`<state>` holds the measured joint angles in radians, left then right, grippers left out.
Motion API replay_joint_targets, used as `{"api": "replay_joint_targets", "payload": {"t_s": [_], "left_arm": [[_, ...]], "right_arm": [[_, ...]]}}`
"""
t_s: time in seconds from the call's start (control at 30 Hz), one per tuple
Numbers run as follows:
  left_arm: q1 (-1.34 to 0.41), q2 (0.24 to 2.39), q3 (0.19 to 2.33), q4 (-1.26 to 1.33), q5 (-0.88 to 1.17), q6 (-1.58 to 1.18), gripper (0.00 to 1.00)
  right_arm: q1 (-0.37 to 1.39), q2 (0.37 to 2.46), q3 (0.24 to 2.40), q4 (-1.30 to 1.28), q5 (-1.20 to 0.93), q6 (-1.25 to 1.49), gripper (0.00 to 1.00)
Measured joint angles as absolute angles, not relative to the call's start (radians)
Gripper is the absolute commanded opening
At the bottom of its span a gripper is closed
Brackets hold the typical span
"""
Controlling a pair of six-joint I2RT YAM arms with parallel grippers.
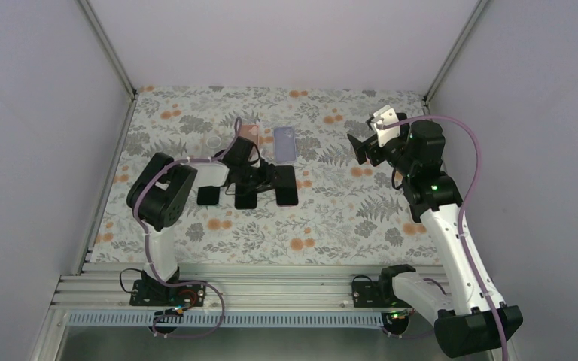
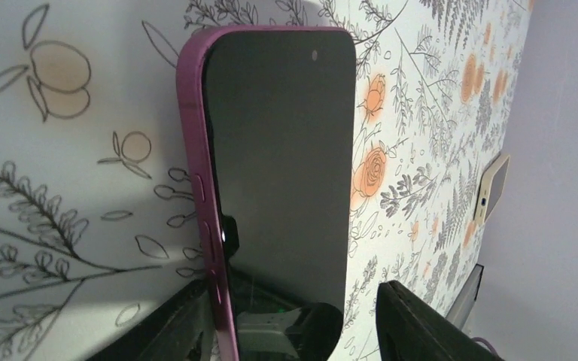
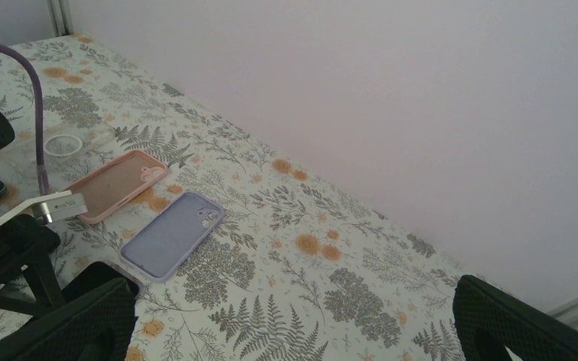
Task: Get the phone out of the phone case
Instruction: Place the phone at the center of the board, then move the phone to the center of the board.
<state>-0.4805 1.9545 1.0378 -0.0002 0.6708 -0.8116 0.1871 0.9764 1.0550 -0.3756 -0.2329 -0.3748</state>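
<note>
Straddling phone (image 2: 278, 150): left gripper (image 2: 295, 323), jaws parted.
Right gripper (image 3: 293, 323): wide, far from phone.
Case (image 2: 193, 173): empty, already apart from phone.

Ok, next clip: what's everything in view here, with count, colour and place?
bare phone: 1, dark screen in a magenta frame, mid-table
pink case: 1, pink, far side of the table
lilac case: 1, lilac, just right of the pink case
ring: 1, white, left of the pink case
black slabs: 2, black, likely phones, left of the bare phone
cloth: 1, floral orange and grey, over the table
left gripper: 1, black, open around the bare phone
right gripper: 1, black, open, raised at right, empty
</note>
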Motion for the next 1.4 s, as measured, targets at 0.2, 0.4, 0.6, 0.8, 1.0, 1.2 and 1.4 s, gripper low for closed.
{"api": "replay_joint_targets", "payload": {"t_s": [0.2, 0.4, 0.6, 0.8, 1.0, 1.2, 1.4], "left_arm": [[-0.492, 1.910, 1.037, -0.046, 0.620, -0.778, 0.71], [-0.491, 1.828, 1.042, -0.095, 0.564, -0.710, 1.00], [-0.491, 1.753, 1.113, -0.146, 0.522, -0.622, 1.00], [-0.491, 1.711, 1.206, -0.174, 0.487, -0.538, 1.00], [-0.490, 1.695, 1.206, -0.189, 0.481, -0.516, 1.00], [-0.490, 1.697, 1.206, -0.205, 0.483, -0.515, 1.00], [-0.490, 1.697, 1.206, -0.205, 0.493, -0.516, 1.00]], "right_arm": [[0.187, 0.976, 1.055, -0.379, -0.233, -0.374, 0.99], [0.187, 0.975, 1.063, -0.424, -0.227, -0.375, 0.99], [0.174, 0.974, 1.106, -0.515, -0.189, -0.376, 0.99], [0.096, 0.970, 1.088, -0.620, -0.160, -0.397, 0.99], [-0.085, 1.005, 1.061, -0.751, -0.181, -0.409, 0.99], [-0.340, 1.055, 1.021, -0.854, -0.263, -0.474, 0.99], [-0.562, 1.096, 0.865, -0.879, -0.295, -0.606, 0.99]]}}
